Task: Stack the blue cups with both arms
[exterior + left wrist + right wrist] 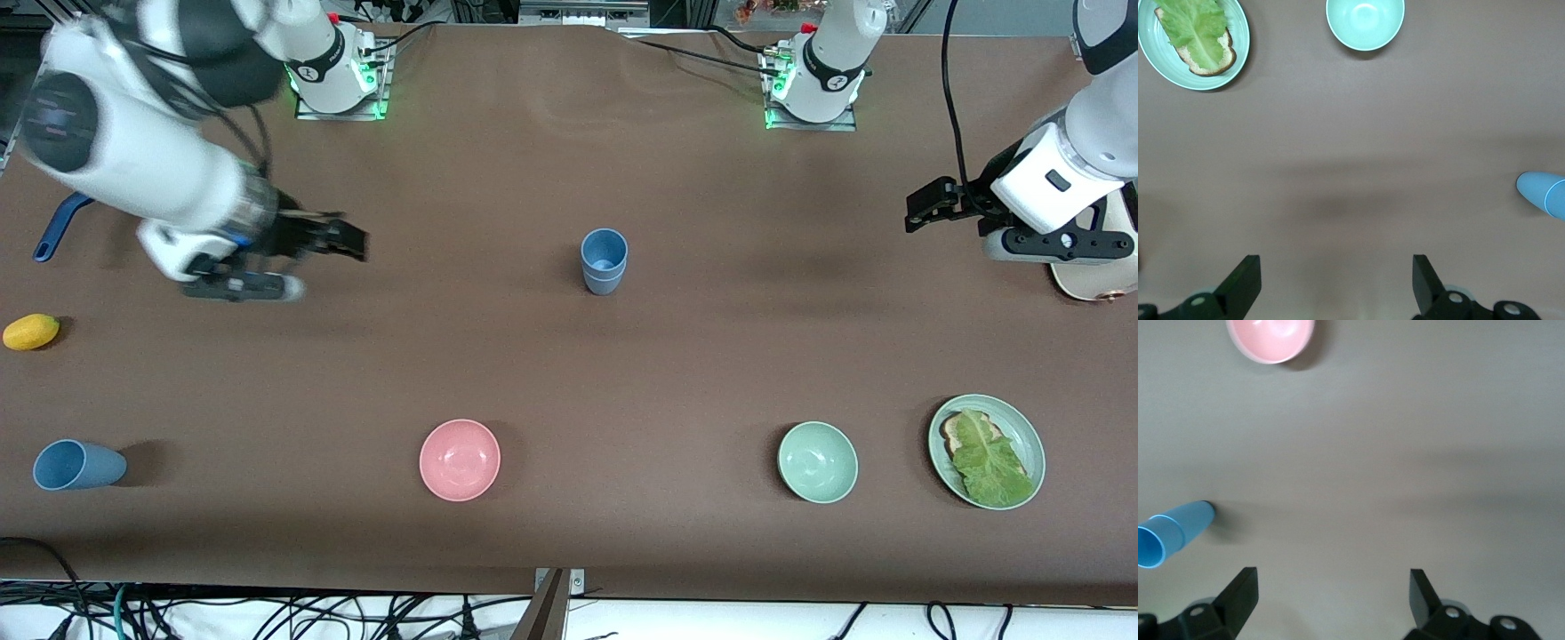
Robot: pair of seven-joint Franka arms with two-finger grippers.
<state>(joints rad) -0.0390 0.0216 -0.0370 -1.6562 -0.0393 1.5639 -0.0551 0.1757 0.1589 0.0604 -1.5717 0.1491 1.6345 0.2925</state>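
Note:
Two blue cups (604, 260) stand upright, one nested inside the other, in the middle of the table; the stack also shows in the right wrist view (1171, 535) and at the edge of the left wrist view (1545, 192). Another blue cup (78, 465) lies on its side near the front edge at the right arm's end. My right gripper (348, 241) (1331, 593) hangs open and empty over bare table, well away from the stack toward the right arm's end. My left gripper (920, 206) (1336, 280) is open and empty over the left arm's end.
A pink bowl (460, 460) and a pale green bowl (817, 462) sit nearer the front camera than the stack. A green plate (1022, 427) with bread and lettuce is beside the green bowl. A yellow fruit (31, 332) and a blue handle (58, 227) lie at the right arm's end.

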